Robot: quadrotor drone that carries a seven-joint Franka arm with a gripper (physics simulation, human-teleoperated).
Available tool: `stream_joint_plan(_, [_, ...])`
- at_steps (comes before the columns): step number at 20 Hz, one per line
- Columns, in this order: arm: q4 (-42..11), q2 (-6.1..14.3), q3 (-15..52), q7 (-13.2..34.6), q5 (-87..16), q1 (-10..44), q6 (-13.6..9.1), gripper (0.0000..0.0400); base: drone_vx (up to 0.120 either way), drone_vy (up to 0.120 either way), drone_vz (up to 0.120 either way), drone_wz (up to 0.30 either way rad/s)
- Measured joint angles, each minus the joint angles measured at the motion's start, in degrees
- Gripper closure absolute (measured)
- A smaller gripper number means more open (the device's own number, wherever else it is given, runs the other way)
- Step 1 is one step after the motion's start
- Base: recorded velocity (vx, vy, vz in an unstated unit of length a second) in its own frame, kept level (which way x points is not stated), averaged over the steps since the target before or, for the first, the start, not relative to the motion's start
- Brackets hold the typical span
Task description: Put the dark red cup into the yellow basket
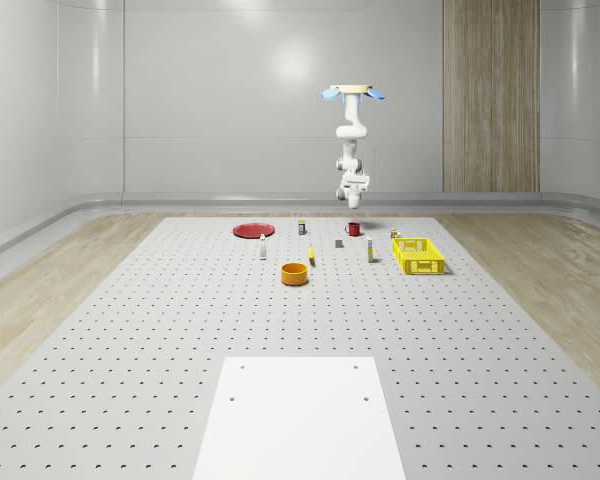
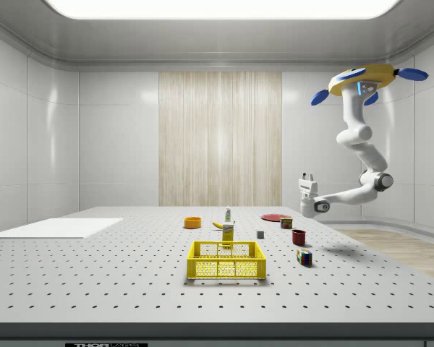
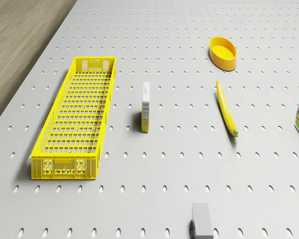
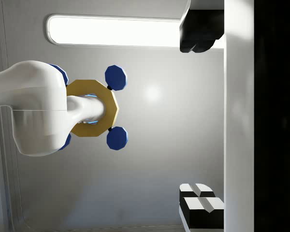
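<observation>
The dark red cup (image 1: 353, 229) (image 2: 299, 236) stands upright on the perforated table, toward its back. To the whole-scene view's right of it and nearer the camera lies the empty yellow basket (image 1: 417, 255) (image 2: 226, 260) (image 3: 77, 117). The drone (image 1: 352, 93) (image 2: 365, 78) hovers high above the cup's area, its arm hanging down. My gripper (image 1: 355, 178) (image 2: 307, 176) (image 4: 200, 121) hangs well above the cup and points upward, toward the ceiling and the drone's underside (image 4: 92, 108). It is open, fingers (image 4: 200, 34) wide apart, holding nothing.
An orange bowl (image 1: 295, 273) (image 3: 223, 52), a banana (image 1: 311, 258) (image 3: 226, 108), a small carton (image 3: 146, 107), a bottle (image 1: 263, 247), a grey block (image 3: 202, 221), a red plate (image 1: 252, 230) and a colour cube (image 2: 304, 256) stand around the cup and basket. A white sheet (image 1: 300, 415) covers the table's front.
</observation>
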State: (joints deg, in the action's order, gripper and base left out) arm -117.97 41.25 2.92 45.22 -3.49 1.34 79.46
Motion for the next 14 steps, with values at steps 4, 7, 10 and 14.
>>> stream_joint_plan(4, [-0.38, 0.19, 2.53, 0.47, -3.56, 0.78, 0.22, 0.0, 0.0, 0.0, -0.11, 0.0])
stream_joint_plan(7, [-1.07, 0.42, 5.87, 1.12, -8.28, 1.82, 0.45, 0.0, 0.0, 0.0, -0.12, 0.0])
stream_joint_plan(10, [-2.74, 0.87, 11.2, 2.22, -15.89, 3.53, 0.8, 0.0, 0.0, 0.0, -0.12, 0.0])
stream_joint_plan(14, [-8.68, 2.26, 22.41, 5.1, -32.57, 7.43, 1.65, 0.0, 0.0, 0.0, -0.12, 0.0])
